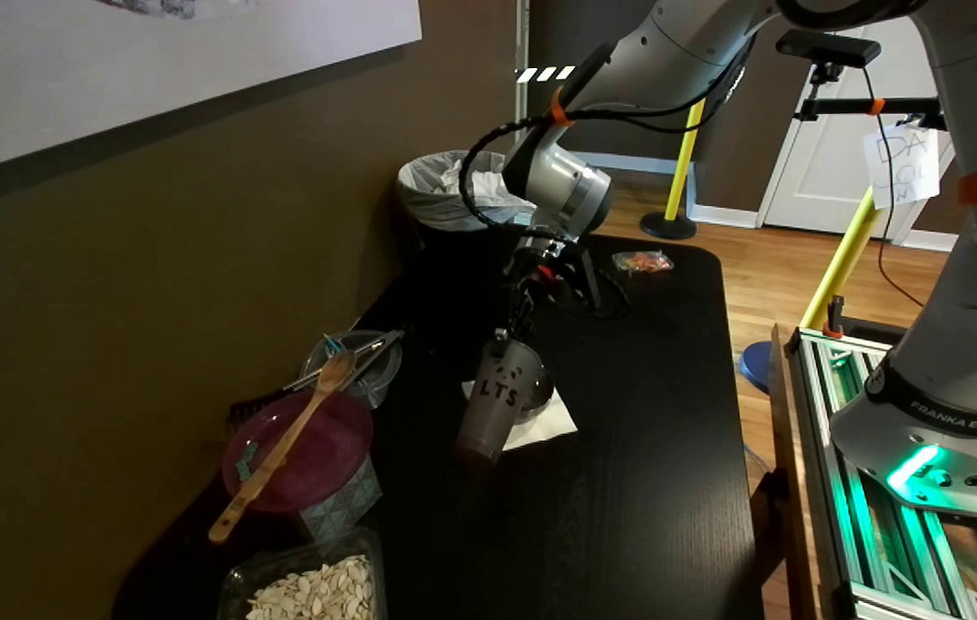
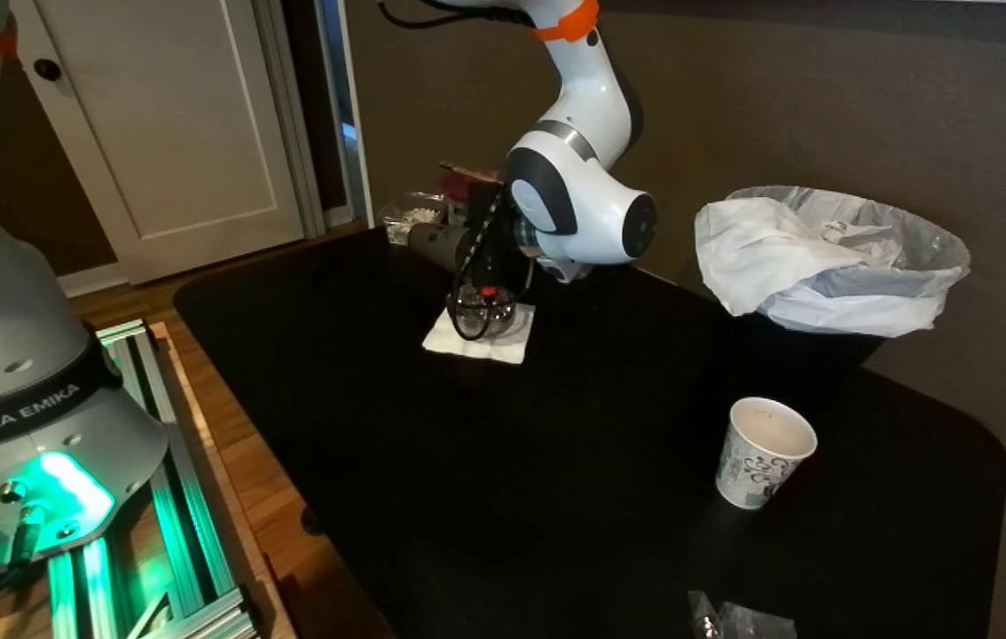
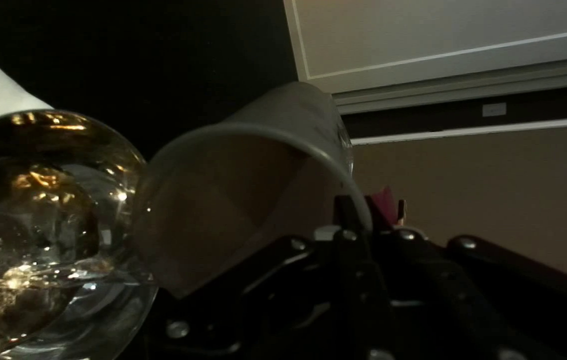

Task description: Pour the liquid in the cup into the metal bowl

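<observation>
The jaws stood narrow, pinching the cup point(image 1: 501, 403) by its wall at the rim, seemingly with one side inside the mouth and the other outside; nothing else showed in their hold. The cup was tipped well over, its mouth turned toward the metal bowl point(image 3: 98, 150) and its base pointing to the near side in an exterior view. In the wrist view its lip met the right edge of the metal bowl; whether the two touched could not be told. No stream of liquid point(image 3: 108, 275) could be seen running from the lip, so whether the pour was under way was unclear; the inside was too dim to tell how much was left.

Doing this well called, I judged, for a slow, even roll, with the lip over the middle of the metal bowl rather than its edge, lest liquid run down the outside. Such a thin pinch might let the cup swivel, so small turns seemed safer, then a pause to drain before righting it.

Beneath the metal bowl, a white napkin point(image 1: 550, 425) lay on the black surface point(image 1: 626, 482). Farther left in an exterior view stood a pink bowl point(image 1: 335, 448), a wooden spoon point(image 1: 290, 435) across it.
</observation>
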`<state>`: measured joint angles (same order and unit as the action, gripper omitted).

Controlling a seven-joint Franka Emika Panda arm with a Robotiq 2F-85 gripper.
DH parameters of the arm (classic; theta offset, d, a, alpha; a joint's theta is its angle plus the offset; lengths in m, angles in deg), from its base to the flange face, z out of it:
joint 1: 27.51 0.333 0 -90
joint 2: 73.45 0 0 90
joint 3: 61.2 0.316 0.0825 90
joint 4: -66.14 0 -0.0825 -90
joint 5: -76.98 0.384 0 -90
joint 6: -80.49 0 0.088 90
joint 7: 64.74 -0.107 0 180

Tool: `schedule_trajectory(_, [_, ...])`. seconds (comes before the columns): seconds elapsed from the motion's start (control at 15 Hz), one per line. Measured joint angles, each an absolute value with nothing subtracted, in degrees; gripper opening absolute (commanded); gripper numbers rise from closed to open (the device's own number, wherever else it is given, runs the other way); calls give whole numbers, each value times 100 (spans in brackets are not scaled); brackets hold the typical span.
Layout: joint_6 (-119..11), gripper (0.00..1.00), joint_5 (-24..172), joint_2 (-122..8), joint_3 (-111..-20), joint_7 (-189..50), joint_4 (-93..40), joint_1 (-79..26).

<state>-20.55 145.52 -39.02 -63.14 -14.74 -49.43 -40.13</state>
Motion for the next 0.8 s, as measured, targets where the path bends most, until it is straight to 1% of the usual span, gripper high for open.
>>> schedule_trajectory(0.8, [-1651,1,14949,-3805,-6407,-1474,-4929,-4076])
